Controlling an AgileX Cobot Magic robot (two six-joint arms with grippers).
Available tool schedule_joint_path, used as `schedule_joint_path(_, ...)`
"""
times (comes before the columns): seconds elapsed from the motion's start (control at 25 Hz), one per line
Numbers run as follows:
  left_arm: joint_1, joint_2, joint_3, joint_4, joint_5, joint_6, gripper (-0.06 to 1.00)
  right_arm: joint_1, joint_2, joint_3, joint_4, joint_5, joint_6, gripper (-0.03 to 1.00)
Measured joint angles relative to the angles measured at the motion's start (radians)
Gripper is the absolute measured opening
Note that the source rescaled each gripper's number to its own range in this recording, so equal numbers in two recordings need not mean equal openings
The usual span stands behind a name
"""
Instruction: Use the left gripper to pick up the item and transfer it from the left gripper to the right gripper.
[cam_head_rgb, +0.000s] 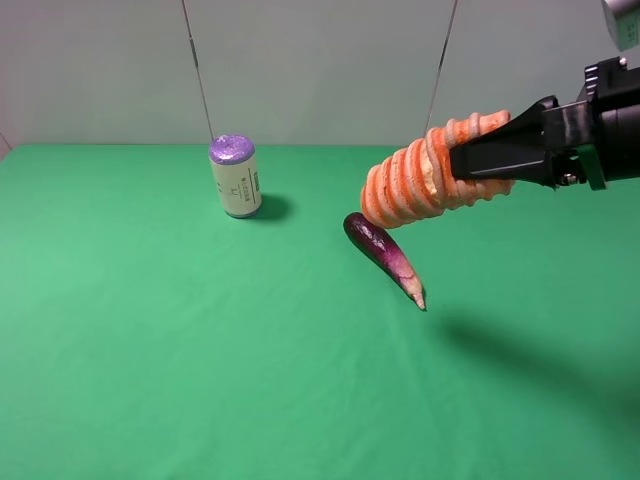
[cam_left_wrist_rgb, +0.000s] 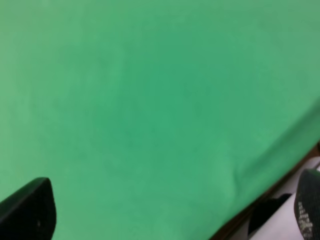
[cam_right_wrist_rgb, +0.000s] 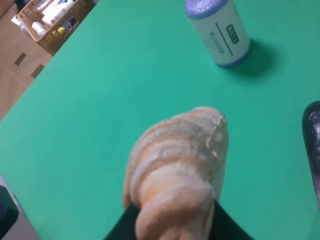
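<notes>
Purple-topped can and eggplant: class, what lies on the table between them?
Nothing: only bare green cloth separates the can from the eggplant, as the exterior high view shows.

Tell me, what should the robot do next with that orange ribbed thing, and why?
Probably just hold steady: the fingers of the right gripper already clamp the item above the green cloth, and the left gripper is open, holding nothing, so the handover looks done.

Green tabletop (cam_head_rgb: 150, 350), pale wall (cam_head_rgb: 320, 60)
</notes>
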Motion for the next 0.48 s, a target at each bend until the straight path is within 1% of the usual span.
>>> schedule_joint_path(0.08, 0.055, 0.0, 0.001, 0.0, 0.0, 0.0, 0.94, 0.0, 0.0, 0.0, -0.001, 0.0, 0.0, 0.02)
schedule_joint_path(0.24, 0.236, 0.0, 0.001, 0.0, 0.0, 0.0, 0.94, 0.0, 0.0, 0.0, -0.006, 0.0, 0.0, 0.02)
schedule_joint_path(0.48, 0.577, 0.0, 0.001, 0.001, 0.0, 0.001, 0.94, 0.0, 0.0, 0.0, -0.01, 0.0, 0.0, 0.02)
